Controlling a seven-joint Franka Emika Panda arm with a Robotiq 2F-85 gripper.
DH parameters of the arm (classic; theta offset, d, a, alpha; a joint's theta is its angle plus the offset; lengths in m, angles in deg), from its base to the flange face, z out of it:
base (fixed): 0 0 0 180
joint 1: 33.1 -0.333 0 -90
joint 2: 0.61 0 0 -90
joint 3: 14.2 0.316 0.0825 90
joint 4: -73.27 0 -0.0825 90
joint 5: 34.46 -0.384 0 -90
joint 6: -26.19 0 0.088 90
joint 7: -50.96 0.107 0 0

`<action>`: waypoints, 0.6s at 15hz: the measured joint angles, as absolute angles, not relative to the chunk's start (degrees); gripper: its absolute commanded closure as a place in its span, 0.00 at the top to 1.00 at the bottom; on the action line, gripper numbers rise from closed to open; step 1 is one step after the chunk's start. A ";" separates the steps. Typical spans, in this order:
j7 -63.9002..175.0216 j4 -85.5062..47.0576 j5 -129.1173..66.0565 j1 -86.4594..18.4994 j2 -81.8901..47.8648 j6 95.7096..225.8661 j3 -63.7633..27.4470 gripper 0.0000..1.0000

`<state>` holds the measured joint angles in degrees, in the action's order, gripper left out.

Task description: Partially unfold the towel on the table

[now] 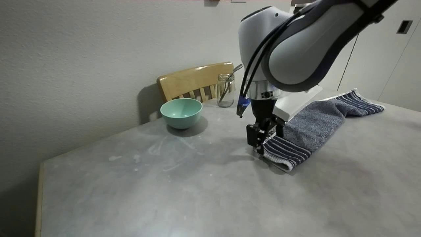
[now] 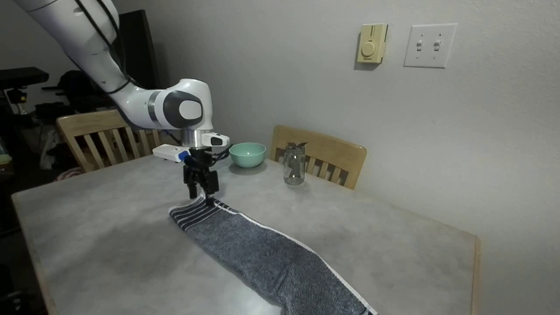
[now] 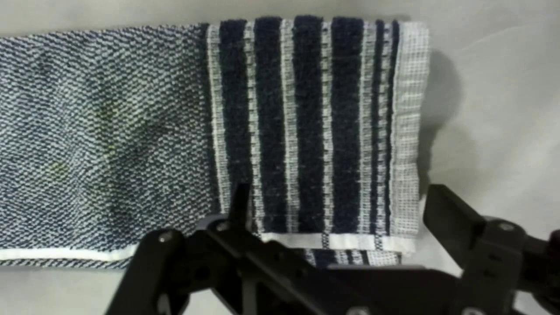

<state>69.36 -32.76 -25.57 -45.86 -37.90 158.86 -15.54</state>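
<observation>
The grey-blue towel [image 1: 312, 123] lies as a long folded strip on the grey table [image 1: 197, 187]. In an exterior view the towel [image 2: 262, 249] runs out of the lower edge of the picture. My gripper [image 1: 270, 142] points down at the striped end nearest the bowl. Seen from the wrist, the gripper [image 3: 339, 191] stands wide open across a striped corner. One of its fingers [image 3: 242, 201] is over the navy stripes, while the opposite one is just past the white hem. A lower layer shows under the white side edge. Whether the fingertips touch the cloth, I cannot tell.
A teal bowl [image 1: 181, 113] sits near the wall side of the table. Close to it stands a glass jar [image 2: 294, 166] holding cutlery. A wooden chair [image 2: 319, 151] is pushed up behind the jar, and another chair [image 2: 105, 135] stands behind the arm.
</observation>
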 measured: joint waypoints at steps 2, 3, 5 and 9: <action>73.47 -32.46 -23.36 -47.92 -38.90 159.17 -16.90 1.00; 74.95 -32.26 -22.84 -48.65 -39.45 159.18 -17.27 1.00; 76.88 -31.78 -22.19 -49.79 -39.87 158.96 -18.00 0.79; 78.54 -31.48 -21.84 -50.90 -39.75 158.80 -18.34 0.53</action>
<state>78.54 -31.48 -21.84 -50.90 -39.75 158.80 -18.34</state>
